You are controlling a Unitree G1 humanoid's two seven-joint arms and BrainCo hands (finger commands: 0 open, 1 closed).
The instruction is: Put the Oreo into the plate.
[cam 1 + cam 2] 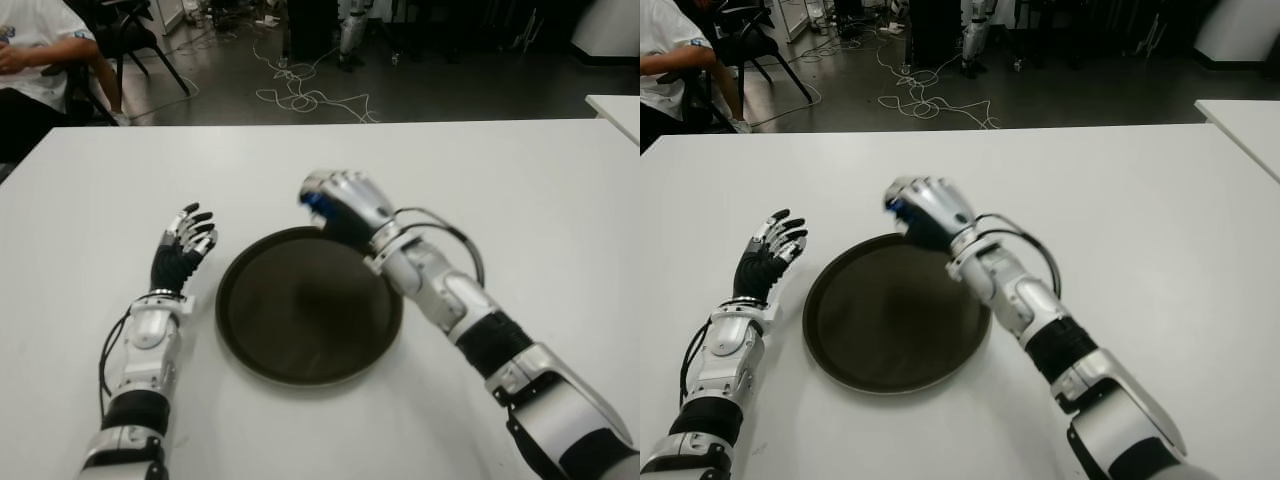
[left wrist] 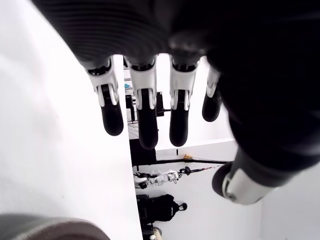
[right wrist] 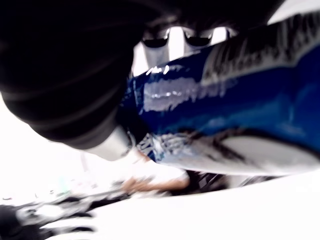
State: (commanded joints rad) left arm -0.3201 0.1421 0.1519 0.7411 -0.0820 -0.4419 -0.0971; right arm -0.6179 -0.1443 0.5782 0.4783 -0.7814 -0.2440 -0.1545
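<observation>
A blue Oreo packet [image 3: 235,100] fills the right wrist view, clasped in my right hand [image 1: 335,205]. In the eye views only a sliver of blue [image 1: 315,205] peeks out between the curled fingers. That hand hovers over the far rim of the round dark plate [image 1: 300,330], which lies on the white table [image 1: 520,190]. My left hand [image 1: 185,240] shows just left of the plate, palm turned sideways, its fingers [image 2: 145,120] open and holding nothing.
A person [image 1: 35,60] sits on a chair beyond the table's far left corner. Cables [image 1: 300,95] lie on the floor behind the table. Another white table's corner [image 1: 615,110] shows at the far right.
</observation>
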